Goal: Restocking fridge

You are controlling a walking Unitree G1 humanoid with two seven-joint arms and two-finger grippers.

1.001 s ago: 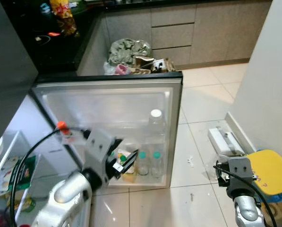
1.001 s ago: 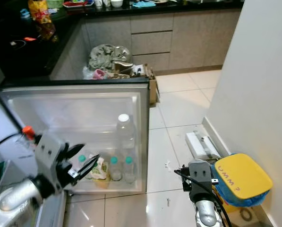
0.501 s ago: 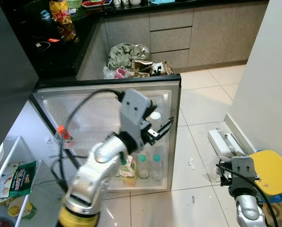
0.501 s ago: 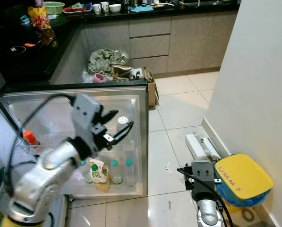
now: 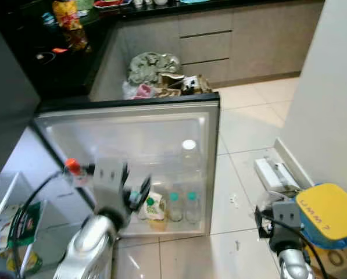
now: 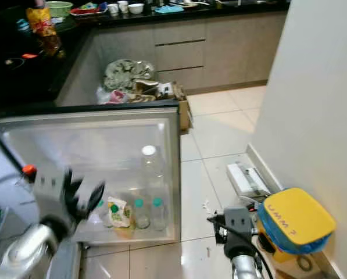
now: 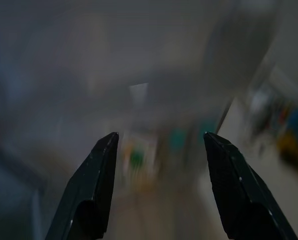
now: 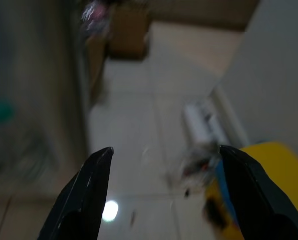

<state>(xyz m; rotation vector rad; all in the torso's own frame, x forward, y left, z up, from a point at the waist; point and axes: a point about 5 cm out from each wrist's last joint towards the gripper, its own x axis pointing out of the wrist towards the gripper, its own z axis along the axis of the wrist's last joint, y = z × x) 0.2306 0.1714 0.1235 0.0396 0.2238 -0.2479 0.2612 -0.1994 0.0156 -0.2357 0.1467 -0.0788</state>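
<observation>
1. the open white fridge door (image 5: 127, 125) swings out toward the camera, its inner side facing up and forward, its long axis running left to right across the head views.
2. in the door's bottom shelf stand two clear plastic bottles with teal caps (image 5: 183, 204), upright, side by side, with a small pale pouch with a green spot (image 5: 153, 208) just left of them.
3. a taller clear bottle with a white cap (image 5: 188, 152) stands upright in the door above them.
4. a small bottle with an orange-red cap (image 5: 73, 168) sits at the door's left edge.
5. the left gripper (image 5: 132, 195) hangs in front of the bottom shelf, blurred; in the left wrist view its two black fingers (image 7: 96, 185) are spread wide apart and hold nothing.
6. the right gripper (image 8: 161, 195) is low over the pale tiled floor (image 5: 243, 116); its fingers (image 8: 241, 192) are spread wide and empty.
7. a yellow-lidded blue container (image 5: 329, 212) sits by the white wall at the right.
</observation>
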